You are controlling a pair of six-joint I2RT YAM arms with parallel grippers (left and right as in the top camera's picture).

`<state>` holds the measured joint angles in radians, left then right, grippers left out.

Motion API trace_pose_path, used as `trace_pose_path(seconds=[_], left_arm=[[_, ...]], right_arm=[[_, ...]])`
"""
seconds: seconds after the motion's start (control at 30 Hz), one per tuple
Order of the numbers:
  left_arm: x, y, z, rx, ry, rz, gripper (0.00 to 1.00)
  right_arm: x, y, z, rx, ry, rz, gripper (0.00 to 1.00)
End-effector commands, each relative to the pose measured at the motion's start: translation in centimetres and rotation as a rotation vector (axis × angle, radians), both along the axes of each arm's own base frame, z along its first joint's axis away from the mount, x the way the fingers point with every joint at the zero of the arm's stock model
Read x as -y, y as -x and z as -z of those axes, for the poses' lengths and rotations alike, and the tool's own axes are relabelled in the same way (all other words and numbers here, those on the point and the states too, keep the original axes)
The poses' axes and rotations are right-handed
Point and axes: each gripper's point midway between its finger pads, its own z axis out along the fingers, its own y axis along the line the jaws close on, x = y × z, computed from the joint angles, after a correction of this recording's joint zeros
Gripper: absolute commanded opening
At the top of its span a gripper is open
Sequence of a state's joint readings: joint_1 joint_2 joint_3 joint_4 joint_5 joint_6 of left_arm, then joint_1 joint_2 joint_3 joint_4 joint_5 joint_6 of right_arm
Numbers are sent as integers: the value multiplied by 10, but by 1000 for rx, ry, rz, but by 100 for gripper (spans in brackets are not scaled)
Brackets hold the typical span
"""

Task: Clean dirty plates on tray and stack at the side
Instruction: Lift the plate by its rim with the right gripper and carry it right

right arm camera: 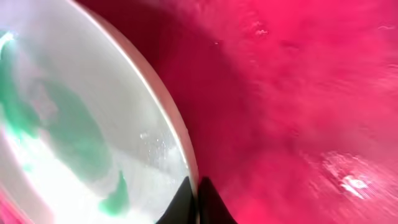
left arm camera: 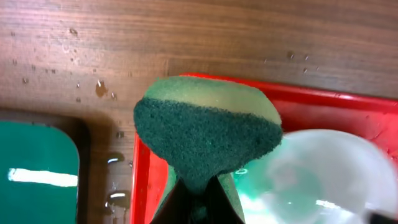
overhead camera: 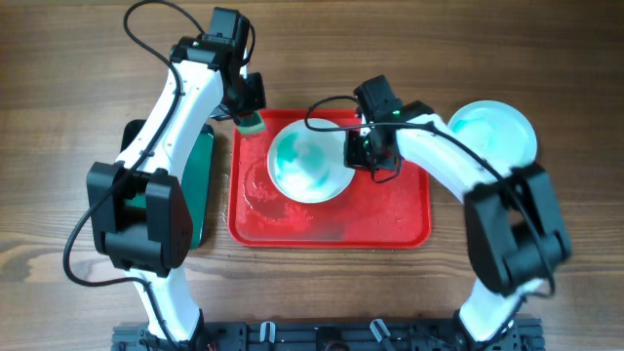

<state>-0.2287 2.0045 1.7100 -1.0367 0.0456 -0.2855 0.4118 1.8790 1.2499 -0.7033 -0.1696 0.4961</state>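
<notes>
Red tray [overhead camera: 390, 219]; white plates [overhead camera: 310, 166] smeared teal; sponge [left arm camera: 205, 137] dark green over pale green; brown wood-grain surface [overhead camera: 58, 78]; black-rimmed green tray [overhead camera: 200, 185].

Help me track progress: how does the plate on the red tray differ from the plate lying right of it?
The tray plate lies inside the red tray; the side plate lies on the wooden table. The right tool pinches the tray plate's rim; no tool is at the side plate. The tray plate's teal smears look darker, the side plate's paler. Both are round and white.
</notes>
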Motion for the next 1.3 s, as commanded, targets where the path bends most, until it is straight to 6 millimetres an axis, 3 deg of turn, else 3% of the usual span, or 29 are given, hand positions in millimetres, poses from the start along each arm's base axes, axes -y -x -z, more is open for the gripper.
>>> trace_pose_path(seconds=[0.0, 0.13, 0.33, 0.43, 0.57, 0.73, 1.13, 1.27], left_arm=[[3, 2, -6, 9, 24, -12, 4], [4, 4, -3, 0, 32, -36, 4], [5, 4, -1, -1, 36, -34, 4], [5, 3, -1, 0, 36, -34, 4], [5, 3, -1, 2, 36, -35, 4], [5, 3, -1, 1, 36, -34, 4], [5, 3, -1, 1, 36, -34, 4], [5, 3, -1, 1, 37, -34, 4]], right_arm=[[55, -13, -52, 206, 278, 59, 4], [88, -5, -77, 281, 514, 81, 4], [100, 11, -111, 429, 847, 109, 4], [98, 21, -138, 560, 1007, 118, 4], [77, 35, -165, 721, 1105, 66, 4], [59, 42, -174, 793, 1129, 2, 4], [58, 43, -175, 799, 1127, 6, 4], [61, 46, -157, 724, 1020, 89, 4]])
